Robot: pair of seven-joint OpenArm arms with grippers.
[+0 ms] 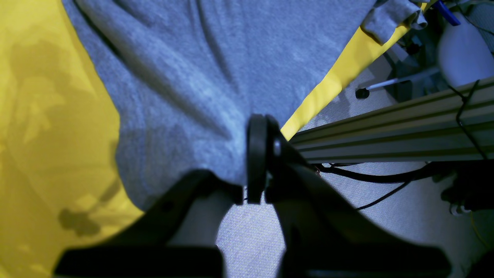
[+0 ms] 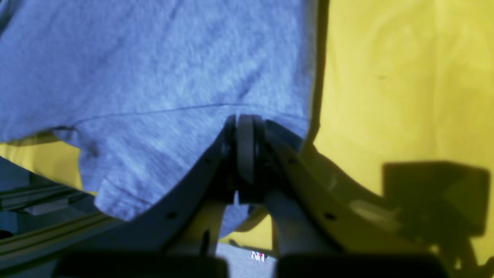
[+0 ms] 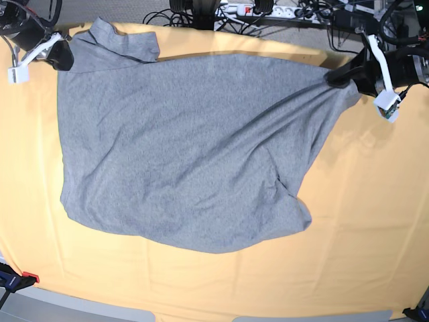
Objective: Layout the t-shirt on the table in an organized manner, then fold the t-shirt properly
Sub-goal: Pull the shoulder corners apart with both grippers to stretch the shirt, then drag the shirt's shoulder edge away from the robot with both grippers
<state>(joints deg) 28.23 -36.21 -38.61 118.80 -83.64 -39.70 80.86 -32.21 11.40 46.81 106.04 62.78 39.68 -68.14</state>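
The grey t-shirt (image 3: pixel 181 154) lies spread on the yellow-covered table (image 3: pixel 362 221), plain side up, with wrinkles running toward its far right corner. At that corner my left gripper (image 3: pixel 333 76) pinches the fabric. In the left wrist view its jaws (image 1: pixel 257 154) are shut on the shirt's edge (image 1: pixel 185 77), just off the table's edge (image 1: pixel 46 116). My right gripper (image 3: pixel 64 57) sits at the far left by a sleeve. In the right wrist view it (image 2: pixel 245 146) is shut on the shirt (image 2: pixel 154 69) near a seam, above the table cloth (image 2: pixel 405 77).
Cables and a power strip (image 3: pixel 255 10) lie beyond the far table edge. An aluminium rail (image 1: pixel 386 131) runs under the left gripper, over grey carpet. A clamp (image 3: pixel 13 278) sits at the near left corner. Bare cloth stretches along the near side and right.
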